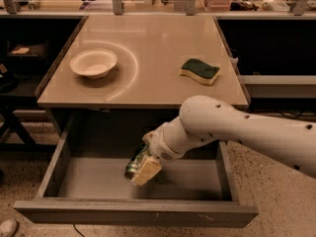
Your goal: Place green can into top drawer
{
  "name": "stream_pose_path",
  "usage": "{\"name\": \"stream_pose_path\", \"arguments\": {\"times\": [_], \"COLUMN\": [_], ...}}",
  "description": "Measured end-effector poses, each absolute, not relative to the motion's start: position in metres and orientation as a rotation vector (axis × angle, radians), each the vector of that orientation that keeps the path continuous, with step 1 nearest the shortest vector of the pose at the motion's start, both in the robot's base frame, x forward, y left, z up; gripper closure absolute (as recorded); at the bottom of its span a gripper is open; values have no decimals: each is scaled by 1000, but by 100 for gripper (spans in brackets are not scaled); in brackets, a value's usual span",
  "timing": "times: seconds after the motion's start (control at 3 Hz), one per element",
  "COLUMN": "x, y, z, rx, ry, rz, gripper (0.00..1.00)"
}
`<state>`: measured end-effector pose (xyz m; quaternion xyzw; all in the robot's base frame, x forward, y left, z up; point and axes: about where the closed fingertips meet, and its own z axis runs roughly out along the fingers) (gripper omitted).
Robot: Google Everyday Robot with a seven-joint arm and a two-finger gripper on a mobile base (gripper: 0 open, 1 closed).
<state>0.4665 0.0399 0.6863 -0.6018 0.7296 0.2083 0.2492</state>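
Note:
The top drawer [133,215] is pulled out wide below the counter, its plain grey inside showing. My gripper [141,169] reaches down into the drawer from the right and is shut on the green can [134,163]. The can is tilted and sits between the cream finger pads [146,171], low over the drawer floor, a little left of the drawer's middle. Only part of the can shows beside the pad.
On the counter a white bowl [94,63] stands at the left and a green-topped yellow sponge [199,71] lies at the right. My white arm [247,132] crosses the drawer's right side. Dark shelving flanks the counter on both sides.

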Motion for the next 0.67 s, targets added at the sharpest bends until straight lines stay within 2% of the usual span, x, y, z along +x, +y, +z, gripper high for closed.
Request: {"name": "stream_pose_path", "arguments": {"times": [0.67], "x": [480], "y": [47], "z": [663], "rx": [-1621], "ry": [1945], "rz": [529], "gripper": [100]}}
